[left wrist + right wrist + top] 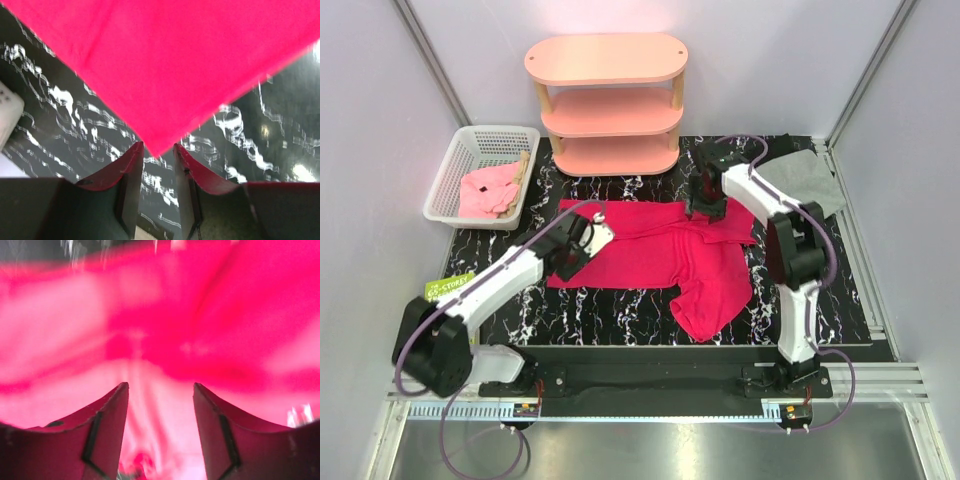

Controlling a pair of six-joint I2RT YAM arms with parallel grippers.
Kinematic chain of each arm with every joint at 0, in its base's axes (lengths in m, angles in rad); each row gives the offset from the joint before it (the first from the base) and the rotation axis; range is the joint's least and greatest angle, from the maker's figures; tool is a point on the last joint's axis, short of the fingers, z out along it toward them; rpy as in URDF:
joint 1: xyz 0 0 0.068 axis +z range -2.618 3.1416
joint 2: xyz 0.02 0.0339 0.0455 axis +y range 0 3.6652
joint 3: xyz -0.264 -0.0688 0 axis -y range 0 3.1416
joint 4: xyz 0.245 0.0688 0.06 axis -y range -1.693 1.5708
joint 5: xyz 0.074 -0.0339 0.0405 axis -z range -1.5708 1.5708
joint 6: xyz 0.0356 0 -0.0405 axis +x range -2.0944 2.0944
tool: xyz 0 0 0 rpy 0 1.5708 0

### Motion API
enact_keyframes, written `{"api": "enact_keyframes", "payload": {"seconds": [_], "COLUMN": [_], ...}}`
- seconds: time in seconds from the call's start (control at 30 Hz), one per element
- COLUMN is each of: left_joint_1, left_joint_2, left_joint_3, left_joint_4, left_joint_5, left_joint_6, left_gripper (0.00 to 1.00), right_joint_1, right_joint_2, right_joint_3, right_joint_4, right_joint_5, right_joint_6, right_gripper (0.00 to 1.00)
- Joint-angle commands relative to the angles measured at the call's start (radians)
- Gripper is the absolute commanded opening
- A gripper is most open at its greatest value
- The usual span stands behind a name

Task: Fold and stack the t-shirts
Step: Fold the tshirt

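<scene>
The crimson-red t-shirt (650, 255) lies partly spread on the black marble table (620, 315), with its right part bunched and hanging towards the front. The light grey t-shirt (805, 180) lies at the back right. My left gripper (582, 240) is at the red shirt's left edge. In the left wrist view the gripper (158, 146) is open and empty, with a corner of the red shirt (165, 75) just at its fingertips. My right gripper (705, 208) is over the shirt's upper middle. In the right wrist view the gripper (160, 385) is open, close above blurred red cloth (165, 330).
A pink three-tier shelf (607, 100) stands at the back centre. A white basket (455, 165) holding pink cloth (488, 190) sits at the back left. A green card (448, 287) lies at the table's left edge. Grey walls close in both sides.
</scene>
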Motion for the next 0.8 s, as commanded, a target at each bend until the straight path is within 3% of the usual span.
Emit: {"api": "enact_keyframes", "payload": {"seconds": [0.0,0.07,0.17,0.27,0.37,0.53,0.77], "left_joint_1": [-0.002,0.000,0.007,0.017,0.038,0.118,0.196], "left_joint_2": [-0.120,-0.138,-0.129,-0.104,-0.077,-0.028,0.008], "left_joint_3": [-0.068,-0.092,-0.130,-0.158,-0.173,-0.187,-0.201], "left_joint_4": [-0.014,-0.007,0.016,0.044,0.075,0.109,0.161], "left_joint_5": [-0.019,-0.028,-0.042,-0.046,-0.049,-0.037,-0.016], "left_joint_6": [0.068,0.078,0.085,0.088,0.102,0.125,0.150], "left_gripper": [0.36,0.36,0.36,0.36,0.36,0.36,0.36], "right_joint_1": [0.156,0.202,0.294,0.417,0.557,0.699,0.787], "right_joint_2": [-0.383,-0.459,-0.577,-0.674,-0.689,-0.674,-0.639], "right_joint_3": [-0.198,-0.281,-0.470,-0.689,-0.766,-0.770,-0.769], "right_joint_4": [-0.049,-0.075,-0.101,-0.103,-0.121,-0.166,-0.222], "right_joint_5": [0.243,0.250,0.222,0.161,0.136,0.125,0.135], "right_joint_6": [-0.042,-0.033,0.023,0.172,0.279,0.340,0.350], "right_gripper": [0.67,0.70,0.60,0.57,0.57,0.58,0.59]}}
